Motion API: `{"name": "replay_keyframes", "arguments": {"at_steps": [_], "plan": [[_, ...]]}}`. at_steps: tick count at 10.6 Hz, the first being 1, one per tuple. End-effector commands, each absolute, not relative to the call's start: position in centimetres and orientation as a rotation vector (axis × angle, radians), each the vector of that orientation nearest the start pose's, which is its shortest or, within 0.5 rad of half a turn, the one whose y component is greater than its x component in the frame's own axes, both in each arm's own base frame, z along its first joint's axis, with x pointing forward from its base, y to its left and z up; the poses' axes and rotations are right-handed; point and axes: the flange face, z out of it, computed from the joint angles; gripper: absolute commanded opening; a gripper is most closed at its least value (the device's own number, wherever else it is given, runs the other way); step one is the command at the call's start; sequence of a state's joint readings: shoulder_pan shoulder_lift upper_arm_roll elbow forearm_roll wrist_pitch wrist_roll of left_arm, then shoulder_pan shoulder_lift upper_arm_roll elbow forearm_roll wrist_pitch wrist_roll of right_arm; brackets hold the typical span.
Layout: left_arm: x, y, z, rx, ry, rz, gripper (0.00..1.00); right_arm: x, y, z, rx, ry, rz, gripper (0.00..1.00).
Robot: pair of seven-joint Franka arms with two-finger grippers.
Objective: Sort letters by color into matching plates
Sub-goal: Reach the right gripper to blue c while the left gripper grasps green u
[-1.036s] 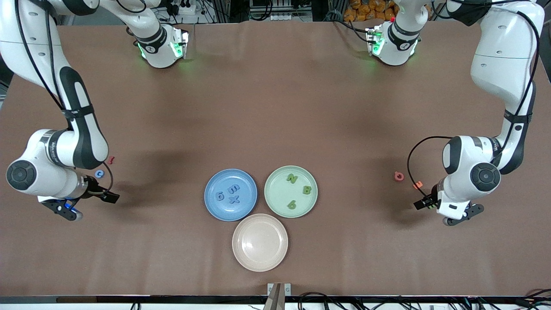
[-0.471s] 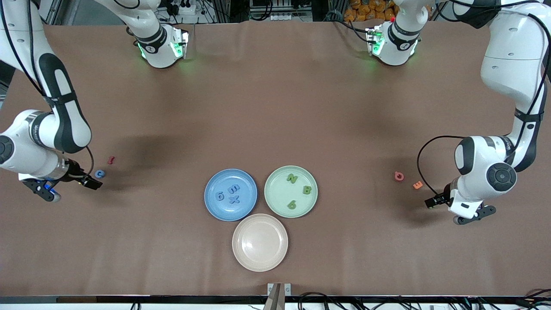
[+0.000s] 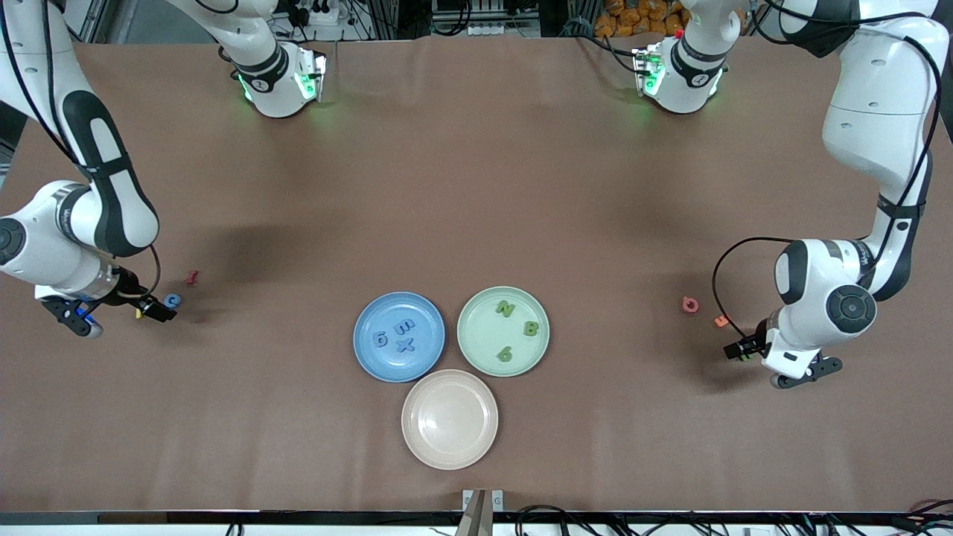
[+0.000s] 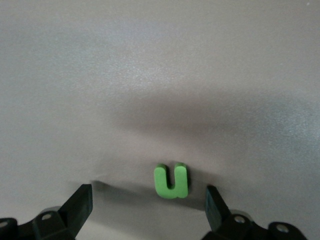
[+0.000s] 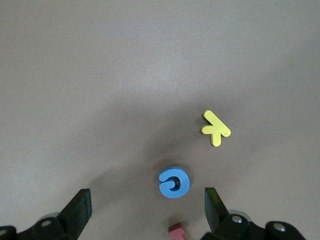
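Beneath the spread left gripper [image 4: 147, 210], a green U [image 4: 171, 181] is lying flat on the table, probably light, soft foam best pinched across its edges. Three green letters are sitting in the green plate [image 3: 473, 346], three blue in the blue plate [image 3: 368, 360]. One blue G [image 5: 174, 182] is lying under the spread right gripper [image 5: 146, 212].

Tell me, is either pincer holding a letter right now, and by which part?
Nothing is held. The left pincer is open over the green U; the right pincer is open over the blue G. Both letters lie on the table.
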State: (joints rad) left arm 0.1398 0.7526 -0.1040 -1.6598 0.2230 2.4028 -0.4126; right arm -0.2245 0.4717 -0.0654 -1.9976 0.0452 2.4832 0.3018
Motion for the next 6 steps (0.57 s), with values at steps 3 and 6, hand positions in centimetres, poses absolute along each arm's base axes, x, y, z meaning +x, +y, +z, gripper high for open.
{"name": "replay_keyframes", "arguments": {"at_steps": [3,6], "plan": [[68.7,3.8,17.0,-3.048,-0.523,-0.052,0.00,56.6,-18.1,19.3,-2.962,0.953,-0.057,1.00],[69.1,3.2,17.3,-3.053,-0.549,-0.064,0.00,56.4,-18.2,18.5,-2.971,0.932,-0.048,0.99]]}}
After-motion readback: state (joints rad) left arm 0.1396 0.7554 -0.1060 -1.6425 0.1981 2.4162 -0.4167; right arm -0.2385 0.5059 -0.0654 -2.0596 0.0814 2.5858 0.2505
